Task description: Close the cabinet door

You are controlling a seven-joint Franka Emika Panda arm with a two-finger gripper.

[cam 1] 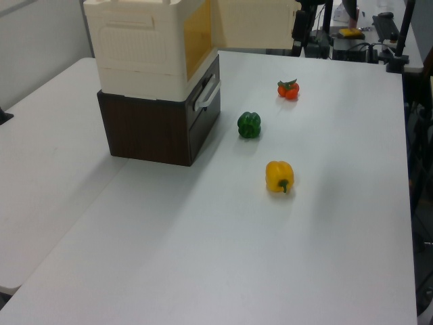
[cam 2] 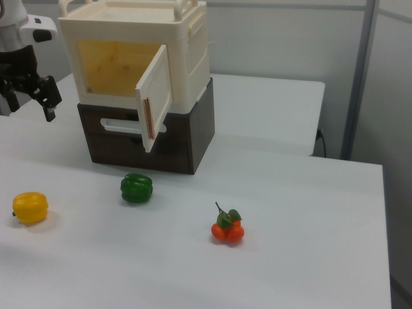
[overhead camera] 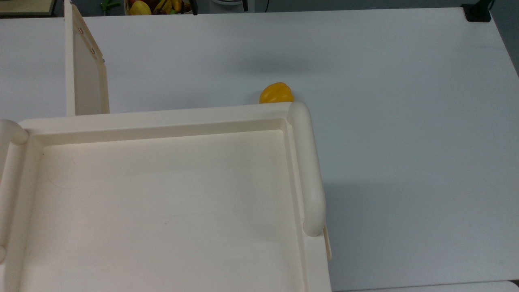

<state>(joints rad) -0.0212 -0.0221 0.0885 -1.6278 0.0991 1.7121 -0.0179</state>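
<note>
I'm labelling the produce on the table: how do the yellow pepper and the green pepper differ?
The yellow pepper is yellow; the green pepper is dark green. In the right view the green pepper lies just in front of the dark base under the cabinet, below its open cabinet door, while the yellow pepper lies further out toward the right view's left. Both are blocky bell peppers resting on the white table.

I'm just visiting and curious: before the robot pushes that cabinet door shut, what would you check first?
1. Cabinet door open, needs closing: ok, it stands swung out.
2. Gripper away from the door: ok, at the right view's left.
3. Door's swing path free: ok; green pepper lies lower on the table.
4. Cabinet seated on the dark drawer unit: ok.
5. Inside free of things: cannot tell.
</note>
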